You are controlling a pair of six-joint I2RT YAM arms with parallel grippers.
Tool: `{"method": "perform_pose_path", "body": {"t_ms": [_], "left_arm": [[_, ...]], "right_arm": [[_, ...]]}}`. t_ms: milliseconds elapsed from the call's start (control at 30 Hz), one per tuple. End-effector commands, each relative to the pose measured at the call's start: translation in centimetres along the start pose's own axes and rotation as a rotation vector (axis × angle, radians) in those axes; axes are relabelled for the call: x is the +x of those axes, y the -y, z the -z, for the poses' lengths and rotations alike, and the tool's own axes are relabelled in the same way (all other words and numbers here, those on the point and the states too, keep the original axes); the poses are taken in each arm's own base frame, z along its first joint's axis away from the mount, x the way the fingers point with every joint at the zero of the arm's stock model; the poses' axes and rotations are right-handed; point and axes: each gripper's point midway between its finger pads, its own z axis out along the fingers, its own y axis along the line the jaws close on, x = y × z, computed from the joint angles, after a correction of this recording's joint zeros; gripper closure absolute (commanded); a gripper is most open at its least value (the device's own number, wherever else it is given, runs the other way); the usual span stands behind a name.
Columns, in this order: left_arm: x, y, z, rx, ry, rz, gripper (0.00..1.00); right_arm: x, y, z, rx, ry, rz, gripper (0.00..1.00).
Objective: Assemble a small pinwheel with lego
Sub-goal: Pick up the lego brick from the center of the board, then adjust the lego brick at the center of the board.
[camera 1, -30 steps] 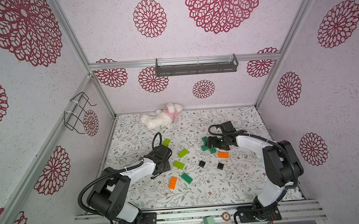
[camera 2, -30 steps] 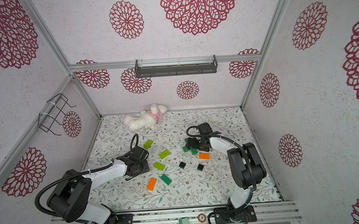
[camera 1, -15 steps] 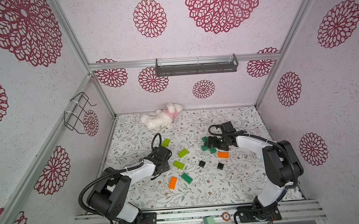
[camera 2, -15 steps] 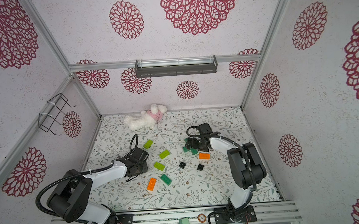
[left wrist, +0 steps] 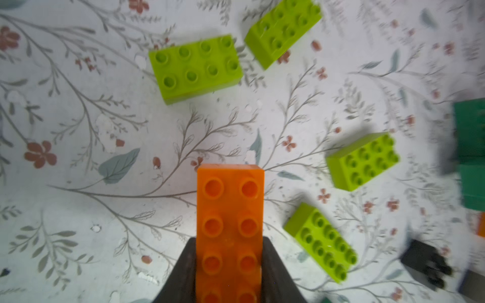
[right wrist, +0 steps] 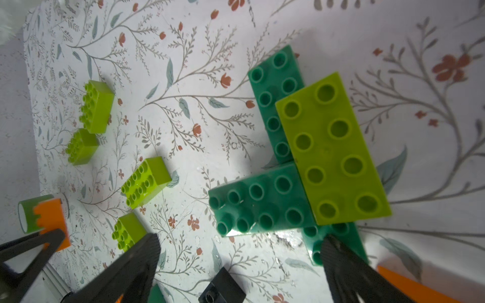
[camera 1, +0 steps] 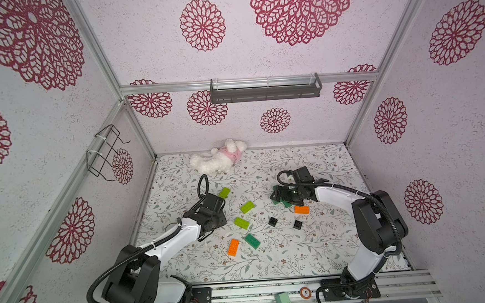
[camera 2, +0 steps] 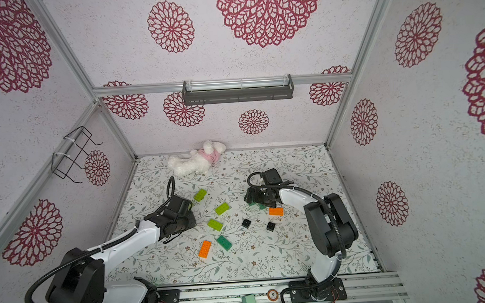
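My left gripper (left wrist: 229, 240) is shut on an orange lego brick (left wrist: 229, 204), studs facing the camera. In both top views this gripper (camera 1: 218, 217) hides that brick. Several lime green bricks (left wrist: 195, 68) lie beyond it. My right gripper (right wrist: 238, 241) stands open over a cluster of dark green bricks (right wrist: 262, 204) with a lime green brick (right wrist: 333, 149) pressed on top; one finger (right wrist: 341, 262) overlaps a dark green brick. Loose on the mat lie two orange bricks (camera 1: 234, 247) (camera 1: 301, 209), a dark green brick (camera 1: 252, 241) and two black bricks (camera 1: 272, 221) (camera 1: 297, 224).
A white plush toy (camera 1: 217, 161) lies at the back of the floral mat (camera 1: 314, 254). A grey shelf (camera 1: 265, 88) hangs on the back wall and a wire basket (camera 1: 105, 152) on the left wall. A small green block (camera 1: 282, 299) sits on the front rail.
My left gripper's jaws have drawn in. My left arm has lifted a little, my right arm stays almost where it was, and the loose bricks have not moved.
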Motion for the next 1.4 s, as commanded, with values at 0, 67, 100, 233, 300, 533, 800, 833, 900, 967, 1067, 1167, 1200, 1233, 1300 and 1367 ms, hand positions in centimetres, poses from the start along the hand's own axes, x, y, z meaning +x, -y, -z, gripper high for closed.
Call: {"method": "perform_pose_path", "body": {"t_ms": [0,67,100,233,300,533,800,833,900,967,1067,1167,1200,1233,1300,1367], "left_arm": [[-1.9,2.3,2.2,0.092,0.034,-0.027,0.78],[-2.4,3.1,2.9,0.135,0.038,-0.030,0.78],[-2.5,3.7,3.3,0.171,0.043,-0.034,0.78],[-3.2,6.0,4.6,0.295,0.067,-0.050,0.78],[-3.4,6.2,4.9,0.305,0.077,-0.055,0.78],[-3.2,6.3,4.7,0.306,0.059,-0.063,0.78],[-3.9,6.7,5.4,0.313,0.080,-0.092,0.78],[-4.0,6.8,5.6,0.317,0.085,-0.097,0.78],[-4.3,6.9,5.8,0.321,0.094,-0.104,0.77],[-4.4,7.0,6.0,0.321,0.095,-0.112,0.77],[-4.7,7.0,6.1,0.319,0.102,-0.115,0.77],[-4.8,7.1,6.2,0.325,0.104,-0.117,0.77],[-4.9,7.0,6.2,0.324,0.104,-0.117,0.77],[-4.9,7.0,6.2,0.325,0.105,-0.118,0.77],[-5.0,7.0,6.3,0.326,0.107,-0.120,0.77],[-5.1,7.1,6.3,0.328,0.107,-0.130,0.77]], "right_arm": [[-1.3,0.3,1.7,0.061,0.066,0.016,0.01],[-2.1,1.1,2.8,0.109,0.091,0.037,0.01],[-2.4,1.2,3.1,0.108,0.089,0.040,0.01],[-2.3,1.6,2.8,0.077,0.061,0.055,0.01],[-2.2,1.8,2.3,0.070,0.056,0.057,0.01],[-1.9,1.4,0.7,0.012,0.043,0.037,0.01],[-0.6,0.8,0.2,-0.016,0.013,0.008,0.01],[-0.5,0.7,0.3,-0.022,0.014,0.008,0.01],[-0.2,0.4,0.3,-0.038,0.012,0.000,0.01],[0.2,0.1,0.0,-0.048,0.002,-0.006,0.01],[0.5,-0.7,-0.4,-0.058,0.002,0.003,0.01],[0.7,-1.7,-0.8,-0.081,0.000,-0.002,0.01],[0.5,-2.0,-0.9,-0.086,0.007,-0.009,0.01],[0.5,-2.3,-0.9,-0.094,0.014,-0.017,0.01],[0.3,-3.3,-0.8,-0.115,0.028,-0.028,0.01],[-0.1,-3.9,-0.3,-0.119,0.053,-0.033,0.01]]}}
